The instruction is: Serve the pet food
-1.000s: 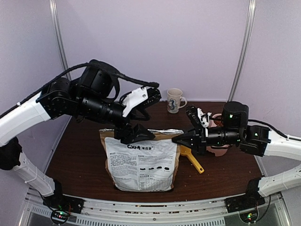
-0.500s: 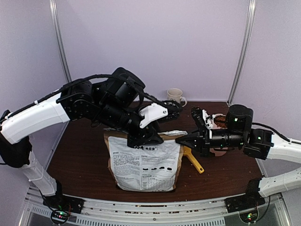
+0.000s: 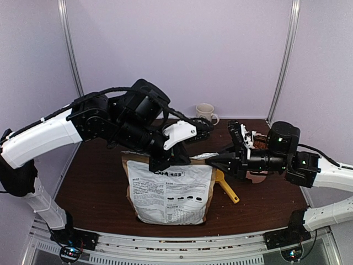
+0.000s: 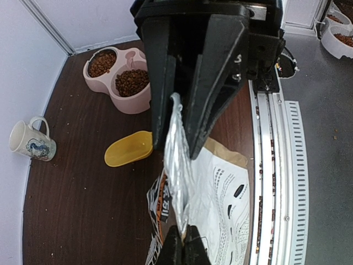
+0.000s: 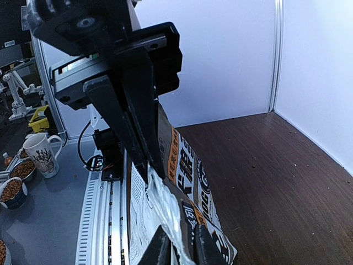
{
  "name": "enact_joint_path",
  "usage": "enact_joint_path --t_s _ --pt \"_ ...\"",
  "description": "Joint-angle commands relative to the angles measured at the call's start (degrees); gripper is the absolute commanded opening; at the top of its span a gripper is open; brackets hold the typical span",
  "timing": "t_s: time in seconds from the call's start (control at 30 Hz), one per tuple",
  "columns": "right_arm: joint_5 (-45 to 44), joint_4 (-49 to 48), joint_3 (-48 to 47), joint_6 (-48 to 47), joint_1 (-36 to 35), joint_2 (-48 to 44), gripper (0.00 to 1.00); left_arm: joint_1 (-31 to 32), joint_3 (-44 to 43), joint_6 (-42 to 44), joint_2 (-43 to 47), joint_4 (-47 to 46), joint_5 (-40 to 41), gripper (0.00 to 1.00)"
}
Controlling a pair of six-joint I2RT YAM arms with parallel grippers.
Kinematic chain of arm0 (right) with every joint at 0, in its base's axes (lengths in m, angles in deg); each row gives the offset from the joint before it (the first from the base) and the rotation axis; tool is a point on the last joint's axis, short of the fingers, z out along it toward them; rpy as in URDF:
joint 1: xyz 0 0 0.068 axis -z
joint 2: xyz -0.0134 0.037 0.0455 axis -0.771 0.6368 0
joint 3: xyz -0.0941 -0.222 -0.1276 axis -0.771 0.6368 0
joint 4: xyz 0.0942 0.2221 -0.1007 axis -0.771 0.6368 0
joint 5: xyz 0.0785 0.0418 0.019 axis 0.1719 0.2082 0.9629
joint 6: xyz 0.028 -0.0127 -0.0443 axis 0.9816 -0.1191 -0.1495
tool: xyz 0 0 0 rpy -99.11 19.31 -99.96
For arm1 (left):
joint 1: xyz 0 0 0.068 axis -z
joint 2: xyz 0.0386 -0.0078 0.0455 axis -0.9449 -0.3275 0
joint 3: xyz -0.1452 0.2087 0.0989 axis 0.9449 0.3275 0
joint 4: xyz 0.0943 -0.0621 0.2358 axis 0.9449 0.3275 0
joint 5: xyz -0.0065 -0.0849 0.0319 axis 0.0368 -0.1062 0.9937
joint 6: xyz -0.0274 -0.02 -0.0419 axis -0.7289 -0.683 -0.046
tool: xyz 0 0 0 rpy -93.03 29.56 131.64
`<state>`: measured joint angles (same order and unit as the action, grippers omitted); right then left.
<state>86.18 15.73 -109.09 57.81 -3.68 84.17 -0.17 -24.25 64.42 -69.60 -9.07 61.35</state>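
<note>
The left arm reached in from the left, its elbow raised high over the table and its wrist bent down, so that the left claw slanted down onto the top of the bag. Its fingers were pressed together on the bag's silvery inner lip, pinching it near the middle of the opening. The right arm stretched in low and almost level from the right, with the right claw meeting the same lip at the bag's right-hand end. Its fingers stood close on either side of the foil, but whether they pressed on it could not be told. The bag stood upright on the table between the two arms. Pet food lay in both cups of the pink bowl, which sat behind the right claw. A yellow scoop lay just beside the bag's right side, and a mug stood by the back wall.
</note>
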Motion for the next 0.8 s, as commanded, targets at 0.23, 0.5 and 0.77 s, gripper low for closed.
enact_joint_path --t_s 0.23,0.5,0.77 --pt "1.5 -1.2 -1.5 0.5 0.2 0.9 0.18 0.3 -1.4 -0.2 -0.8 -0.9 0.6 0.0" --pt "1.4 -1.2 -1.7 0.4 0.2 1.4 0.07 0.3 -1.4 -0.2 -0.8 -1.0 0.8 0.0" --pt "2.2 -0.7 -2.2 0.3 0.2 1.4 0.0 0.3 -1.5 -0.6 -1.9 -3.0 -0.5 0.22"
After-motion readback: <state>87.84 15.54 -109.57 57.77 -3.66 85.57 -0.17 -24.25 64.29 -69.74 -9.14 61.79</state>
